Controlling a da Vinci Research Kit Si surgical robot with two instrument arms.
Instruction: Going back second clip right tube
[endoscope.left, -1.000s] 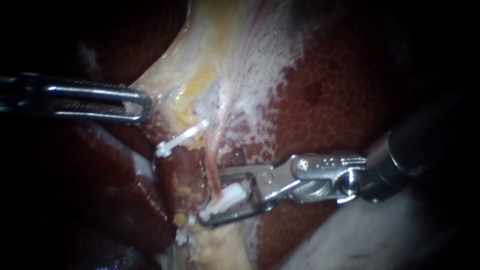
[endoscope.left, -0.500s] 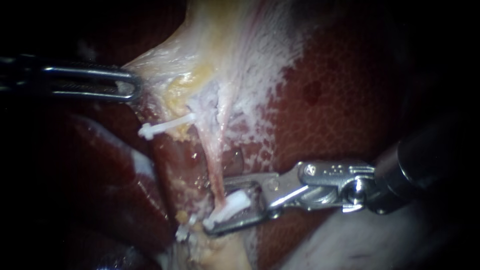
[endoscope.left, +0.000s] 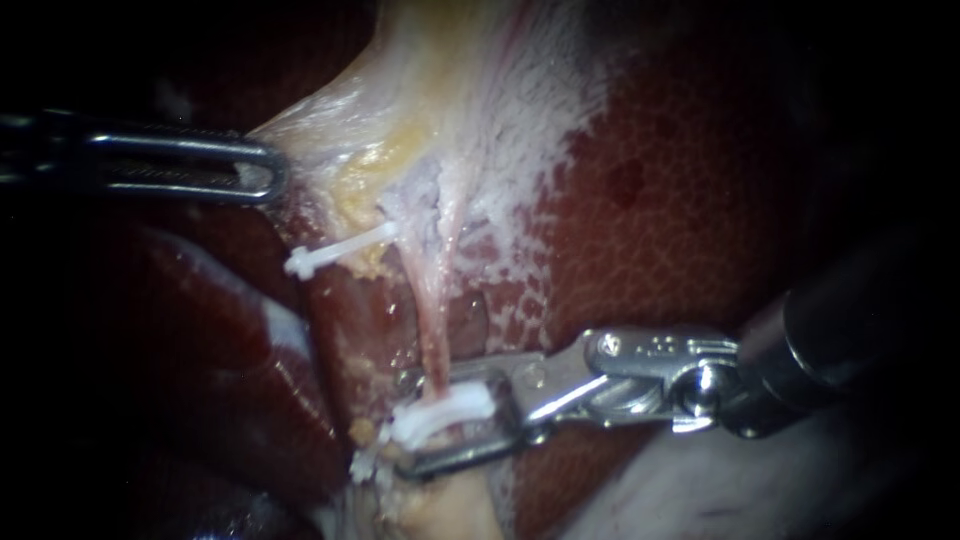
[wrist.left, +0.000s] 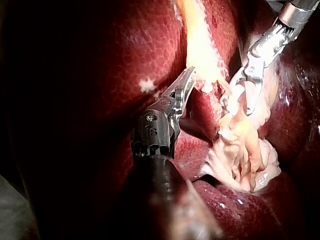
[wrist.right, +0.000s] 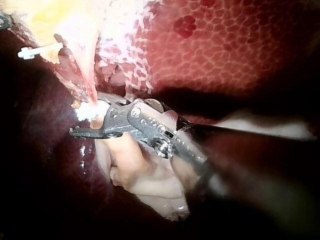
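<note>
A thin pink tube (endoscope.left: 430, 325) runs down from pale tissue (endoscope.left: 420, 110) over the liver. A white clip (endoscope.left: 440, 413) lies across the tube's lower end, between the jaws of my right instrument (endoscope.left: 405, 420). Those jaws are open, one above and one below the clip. The right wrist view shows the same clip (wrist.right: 90, 111) at the right instrument (wrist.right: 86, 116). A second white clip (endoscope.left: 335, 250) sits higher up, to the tube's left. My left instrument (endoscope.left: 265, 172) is shut on the pale tissue's edge and holds it taut; the left wrist view also shows the left instrument (wrist.left: 189, 77).
Dark red mottled liver (endoscope.left: 680, 200) fills the right side behind the tube. A smooth dark red lobe (endoscope.left: 230, 360) lies under the left instrument. Pale soft tissue (endoscope.left: 700, 490) lies below the right instrument's shaft (endoscope.left: 850, 320).
The left instrument pulled the pale tissue left and up, straightening the tube. The lower clip went from lying slanted against the lower jaw to curving across the tube. The right instrument edged left.
</note>
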